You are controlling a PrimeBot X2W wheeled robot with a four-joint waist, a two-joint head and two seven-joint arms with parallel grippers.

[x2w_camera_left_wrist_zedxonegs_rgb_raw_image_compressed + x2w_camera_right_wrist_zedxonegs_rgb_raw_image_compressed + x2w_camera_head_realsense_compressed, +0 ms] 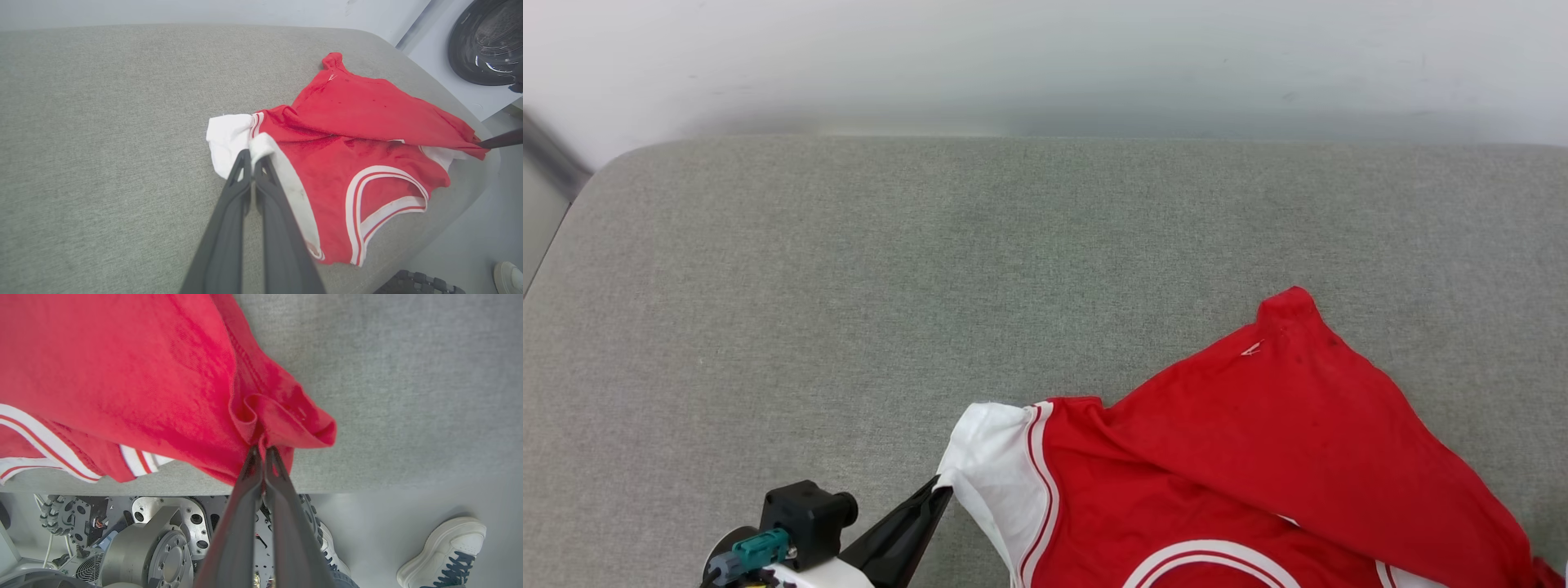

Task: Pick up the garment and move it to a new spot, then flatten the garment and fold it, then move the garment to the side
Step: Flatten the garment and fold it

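The garment (1258, 441) is a red jersey with white sleeves, lying rumpled and partly folded over itself at the near right of the grey cushioned surface (849, 286). My left gripper (941, 487) is shut on the white sleeve edge at the garment's left side; in the left wrist view the left gripper (253, 157) pinches that white cloth of the garment (359, 122). My right gripper (261, 449) is shut on a bunched red hem corner of the garment (122, 367) at the surface's near edge. The right gripper's dark fingers (502, 139) also reach in from the right in the left wrist view.
The grey surface (102, 122) stretches wide to the left and back, up to a pale wall (1045, 57). Below its near edge are the robot's base (163, 539) and a person's white shoes (445, 547). A dark round machine door (486, 41) stands off the surface's far right corner.
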